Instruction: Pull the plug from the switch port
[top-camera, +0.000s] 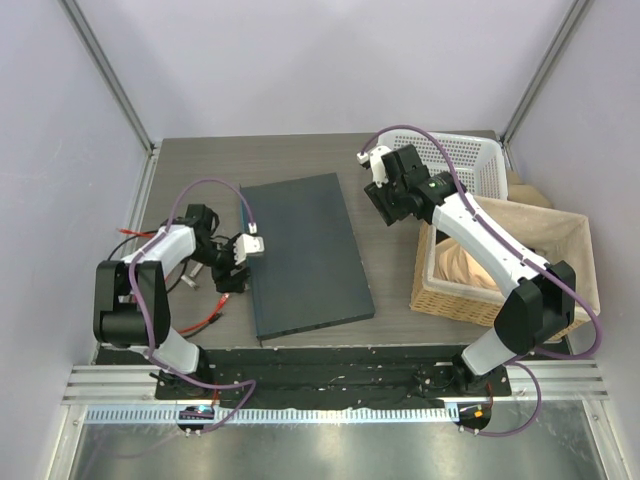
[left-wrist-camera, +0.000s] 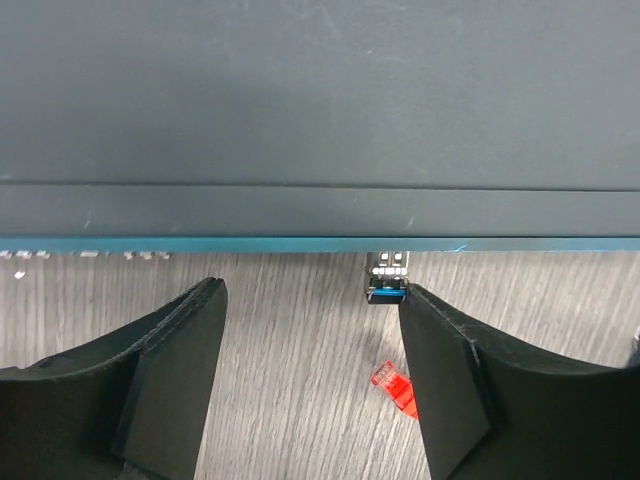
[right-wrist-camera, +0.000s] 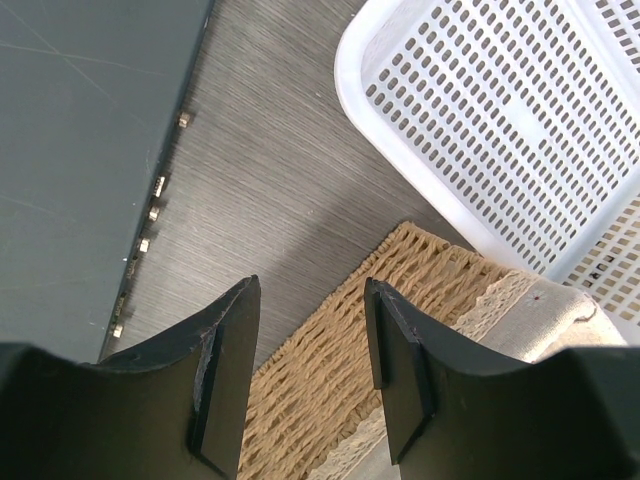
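Note:
The switch (top-camera: 300, 255) is a flat dark slate box lying in the middle of the table. In the left wrist view its bluish front edge (left-wrist-camera: 300, 243) runs across the frame. A small silver piece with a blue tab (left-wrist-camera: 387, 282) sticks out of that edge. A red see-through plug (left-wrist-camera: 390, 385) lies loose on the table a little below it, partly hidden by my right finger (left-wrist-camera: 450, 370). My left gripper (left-wrist-camera: 312, 292) is open and holds nothing, facing the switch's left side (top-camera: 240, 268). My right gripper (right-wrist-camera: 311, 295) hangs open and empty beyond the switch's far right corner (top-camera: 378, 195).
A red cable (top-camera: 208, 318) trails over the table left of the switch, beside black cables (top-camera: 130, 238). A white perforated basket (top-camera: 465, 160) stands at the back right. A wicker basket (top-camera: 500, 265) with a cloth lining sits in front of it.

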